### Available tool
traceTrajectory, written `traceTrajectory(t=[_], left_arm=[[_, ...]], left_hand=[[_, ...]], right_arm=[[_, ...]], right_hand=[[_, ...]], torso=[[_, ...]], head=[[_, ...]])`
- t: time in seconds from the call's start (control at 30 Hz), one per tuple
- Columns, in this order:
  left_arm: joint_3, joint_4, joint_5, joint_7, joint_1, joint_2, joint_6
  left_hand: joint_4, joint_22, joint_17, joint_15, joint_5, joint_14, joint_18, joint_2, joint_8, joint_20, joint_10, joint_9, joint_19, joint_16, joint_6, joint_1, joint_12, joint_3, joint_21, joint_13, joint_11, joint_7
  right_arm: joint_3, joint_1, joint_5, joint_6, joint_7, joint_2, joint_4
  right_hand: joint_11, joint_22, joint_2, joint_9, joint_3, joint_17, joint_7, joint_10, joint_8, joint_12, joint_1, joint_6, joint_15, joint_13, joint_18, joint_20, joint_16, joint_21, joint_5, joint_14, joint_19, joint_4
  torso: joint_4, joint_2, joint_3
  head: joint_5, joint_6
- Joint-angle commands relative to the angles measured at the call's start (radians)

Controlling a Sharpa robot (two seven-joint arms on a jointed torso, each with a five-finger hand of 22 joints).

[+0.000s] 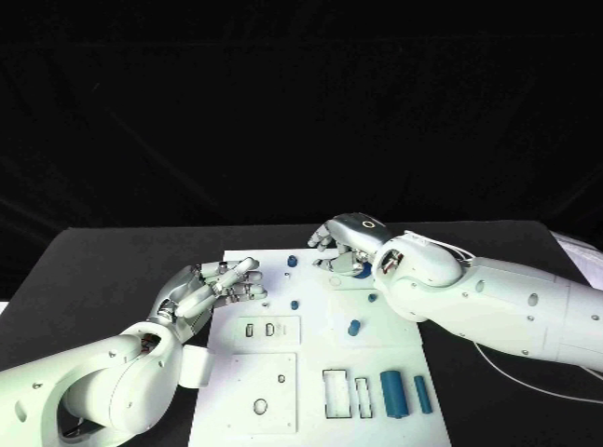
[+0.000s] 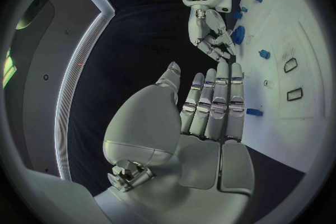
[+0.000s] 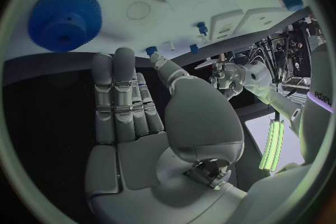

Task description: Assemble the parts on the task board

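Note:
The white task board lies in the middle of the black table. A blue gear sits near its far edge; the right wrist view shows the gear flat on the board, just beyond my fingertips. My right hand hovers over that far edge, fingers straight and holding nothing. My left hand is at the board's far left corner, its fingers extended side by side and its palm bare. Small blue pegs and a blue oblong piece lie mid-board.
Two blue cylinders lie side by side at the board's near right, next to a rectangular slot. Two small slots are on the board's left. A white cable runs across the table on the right.

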Motion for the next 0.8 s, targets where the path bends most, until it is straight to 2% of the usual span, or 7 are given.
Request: traceTrajectory(t=[0.03, 0.1, 0.23, 0.37, 0.53, 0.63, 0.8], left_arm=[[0.001, 0.002, -0.001, 0.008, 0.001, -0.003, 0.037], [0.001, 0.003, -0.001, 0.009, 0.001, -0.004, 0.045], [0.001, 0.002, -0.001, 0.011, 0.001, -0.006, 0.054], [0.0, 0.0, -0.001, 0.01, 0.001, -0.005, 0.059], [0.0, -0.005, -0.001, 0.008, 0.001, -0.002, 0.063], [0.0, -0.008, -0.001, 0.007, 0.001, -0.001, 0.065], [0.0, -0.01, -0.001, 0.006, 0.001, 0.001, 0.067]], left_hand=[[-0.001, -0.002, 0.002, 0.002, 0.0, -0.004, 0.003, 0.007, -0.005, 0.004, -0.002, -0.001, 0.004, -0.006, 0.004, 0.0, -0.007, -0.005, -0.004, -0.002, 0.008, 0.006], [-0.002, -0.002, 0.002, 0.002, 0.0, -0.004, 0.003, 0.006, -0.006, 0.004, -0.002, -0.002, 0.004, -0.007, 0.004, 0.001, -0.008, -0.005, -0.005, -0.002, 0.008, 0.006], [-0.002, -0.002, 0.002, 0.002, 0.0, -0.004, 0.003, 0.006, -0.006, 0.004, -0.002, -0.002, 0.004, -0.007, 0.004, 0.001, -0.008, -0.005, -0.005, -0.002, 0.008, 0.006], [-0.003, -0.002, 0.002, 0.002, 0.0, -0.004, 0.003, 0.006, -0.007, 0.004, -0.002, -0.002, 0.003, -0.007, 0.004, 0.002, -0.009, -0.005, -0.005, -0.002, 0.008, 0.005], [-0.003, -0.002, 0.002, 0.002, 0.0, -0.004, 0.003, 0.006, -0.007, 0.004, -0.002, -0.002, 0.003, -0.007, 0.004, 0.002, -0.009, -0.005, -0.005, -0.002, 0.008, 0.005], [-0.004, -0.003, 0.003, 0.002, 0.0, -0.004, 0.003, 0.007, -0.007, 0.004, -0.002, -0.002, 0.003, -0.007, 0.004, 0.003, -0.009, -0.005, -0.006, -0.002, 0.008, 0.005], [-0.004, -0.003, 0.003, 0.002, 0.0, -0.004, 0.003, 0.007, -0.007, 0.004, -0.001, -0.002, 0.003, -0.008, 0.004, 0.004, -0.009, -0.004, -0.006, -0.002, 0.007, 0.005]], right_arm=[[0.007, 0.003, 0.134, 0.012, 0.005, -0.062, 0.05], [0.01, 0.006, 0.189, 0.045, -0.003, -0.1, 0.072], [0.013, 0.01, 0.241, 0.103, -0.027, -0.146, 0.093], [0.014, 0.011, 0.269, 0.148, -0.074, -0.17, 0.096], [0.014, 0.012, 0.243, 0.166, -0.123, -0.176, 0.098], [0.014, 0.012, 0.214, 0.174, -0.157, -0.172, 0.098], [0.014, 0.012, 0.184, 0.175, -0.181, -0.158, 0.089]], right_hand=[[-0.023, 0.087, 0.005, 0.001, 0.006, 0.005, -0.009, 0.098, 0.0, 0.041, -0.007, 0.012, -0.016, 0.017, -0.017, -0.01, 0.011, 0.056, 0.008, 0.015, 0.046, 0.008], [-0.043, 0.175, -0.004, -0.001, 0.001, 0.025, -0.016, 0.207, -0.008, 0.101, 0.0, 0.007, -0.032, 0.051, -0.032, -0.024, 0.038, 0.112, 0.014, 0.033, 0.09, 0.005], [-0.055, 0.362, -0.034, -0.004, -0.033, 0.316, -0.021, 0.3, -0.011, 0.208, -0.002, -0.009, -0.047, 0.138, -0.065, -0.042, 0.288, 0.23, 0.042, 0.083, 0.177, 0.006], [-0.06, 0.492, -0.022, 0.002, -0.091, 0.58, -0.033, 0.211, 0.004, 0.564, 0.03, -0.028, -0.037, 0.561, -0.087, -0.035, 0.519, 0.318, 0.044, 0.064, 0.206, 0.031], [-0.044, 0.556, -0.023, 0.002, -0.132, 0.723, -0.011, 0.239, -0.001, 0.831, 0.014, -0.059, -0.035, 0.866, -0.095, -0.032, 0.624, 0.355, 0.048, 0.079, 0.225, 0.061], [-0.031, 0.653, -0.014, 0.008, -0.164, 0.942, -0.007, 0.301, 0.007, 1.143, 0.027, -0.069, -0.021, 1.2, -0.111, -0.021, 0.775, 0.409, 0.073, 0.105, 0.263, 0.076], [-0.027, 0.674, -0.012, 0.012, -0.182, 1.038, 0.002, 0.329, 0.013, 1.23, 0.029, -0.074, -0.017, 1.295, -0.115, -0.013, 0.835, 0.42, 0.075, 0.117, 0.272, 0.083]], torso=[[-0.0072, -0.004, -0.001], [-0.0089, -0.004, -0.0014], [-0.012, -0.006, -0.0009], [-0.0156, -0.007, 0.0008], [-0.0123, -0.006, 0.0014], [-0.0129, -0.006, -0.0005], [-0.0137, -0.006, -0.0001]], head=[[-0.002, 0.003], [-0.002, 0.004], [-0.001, 0.003], [0.0, 0.003], [-0.002, -0.001], [-0.001, -0.002], [-0.001, -0.003]])
